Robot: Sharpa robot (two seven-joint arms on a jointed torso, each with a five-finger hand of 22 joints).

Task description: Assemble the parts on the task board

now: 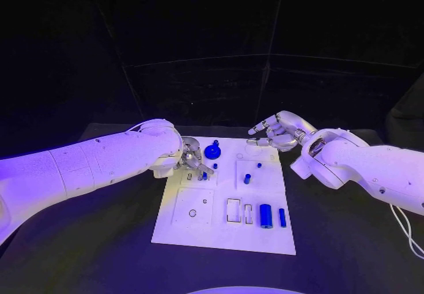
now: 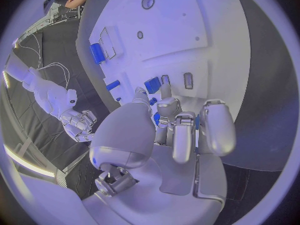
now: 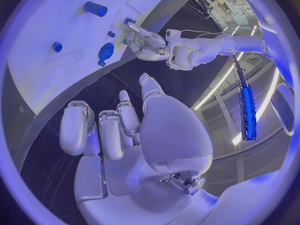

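Silver left hand point(image 1: 192, 161) seemingly pinches a blue part point(image 1: 204, 176); right hand point(image 1: 277, 134) hovers, loosely curled, empty.

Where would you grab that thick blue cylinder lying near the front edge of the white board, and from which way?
Probably around its middle, coming straight down from above. The blue cylinder lies flat on the white board, its length running away from the robot, so fingers could close across its round sides. A slimmer blue rod lies close beside it, so that side is tight. Neither the left hand nor the right hand is near it.
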